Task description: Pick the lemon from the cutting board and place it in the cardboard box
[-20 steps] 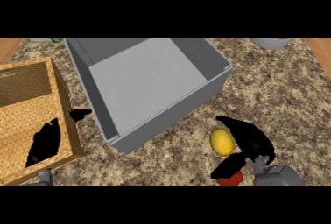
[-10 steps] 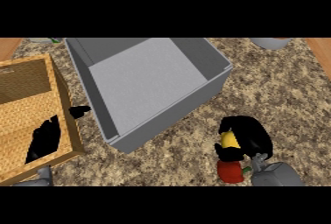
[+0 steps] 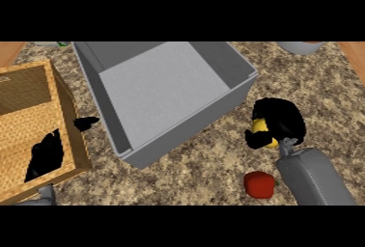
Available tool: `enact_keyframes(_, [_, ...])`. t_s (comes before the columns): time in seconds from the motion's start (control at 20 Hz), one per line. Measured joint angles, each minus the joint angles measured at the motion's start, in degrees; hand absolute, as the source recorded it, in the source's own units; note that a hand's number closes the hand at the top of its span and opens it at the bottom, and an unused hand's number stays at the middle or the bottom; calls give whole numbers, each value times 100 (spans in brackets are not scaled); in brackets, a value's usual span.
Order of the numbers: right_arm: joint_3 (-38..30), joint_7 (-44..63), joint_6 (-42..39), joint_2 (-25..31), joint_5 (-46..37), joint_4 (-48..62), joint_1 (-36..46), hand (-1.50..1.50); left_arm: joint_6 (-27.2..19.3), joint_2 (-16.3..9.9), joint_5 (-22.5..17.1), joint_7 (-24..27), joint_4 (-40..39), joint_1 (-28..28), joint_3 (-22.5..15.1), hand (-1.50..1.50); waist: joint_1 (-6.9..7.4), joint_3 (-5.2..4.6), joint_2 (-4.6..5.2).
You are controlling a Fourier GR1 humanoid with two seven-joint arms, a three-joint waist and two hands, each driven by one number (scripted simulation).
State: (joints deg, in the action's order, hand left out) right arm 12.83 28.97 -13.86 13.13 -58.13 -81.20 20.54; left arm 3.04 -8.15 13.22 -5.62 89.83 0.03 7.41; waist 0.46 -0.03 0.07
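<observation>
The yellow lemon (image 3: 259, 128) is up off the counter with my right hand (image 3: 280, 118) curled round it, so only part of its skin shows. The hand is just right of the grey open-topped box (image 3: 164, 91), close to its near right corner and outside its wall. The woven basket (image 3: 28, 111) lies at the left. Over the basket's right edge my left hand (image 3: 44, 157) rests open, its thumb pointing toward the box.
On the speckled counter by my right forearm (image 3: 314, 176) lies a small red object (image 3: 259, 184). A grey bowl (image 3: 299, 47) shows at the top right edge. Nothing shows inside the box.
My right hand, closed on the lemon, has moved away from the lower edge and now sits nearer the box's right wall. The red object is now uncovered. The left hand has stayed still.
</observation>
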Motion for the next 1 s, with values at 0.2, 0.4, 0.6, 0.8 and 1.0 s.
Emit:
enact_keyframes(0.2, [-107, 187, -29, -10, -256, -14, 349, 150, -70, 85, 110, 12, -45, -31, -32, 0, -16, 0, -4])
enact_keyframes(0.4, [-260, 256, -20, 7, -397, -212, 527, 150, -47, 91, 121, -33, -37, -74, 13, 0, -27, 0, -8])
enact_keyframes(0.6, [-505, 90, 34, -194, -17, -637, 842, 150, -19, 93, 153, 72, -117, -53, 47, 0, -25, 2, -10])
enact_keyframes(0.8, [-699, -212, 283, -505, 451, -976, 1187, 150, -12, 153, 183, 8, -24, -45, 36, 0, -11, 3, -15])
enact_keyframes(1.0, [-801, -391, 335, -774, 838, -1163, 1540, 150, -50, 270, 293, -63, 78, 20, -58, 0, -6, 2, -15])
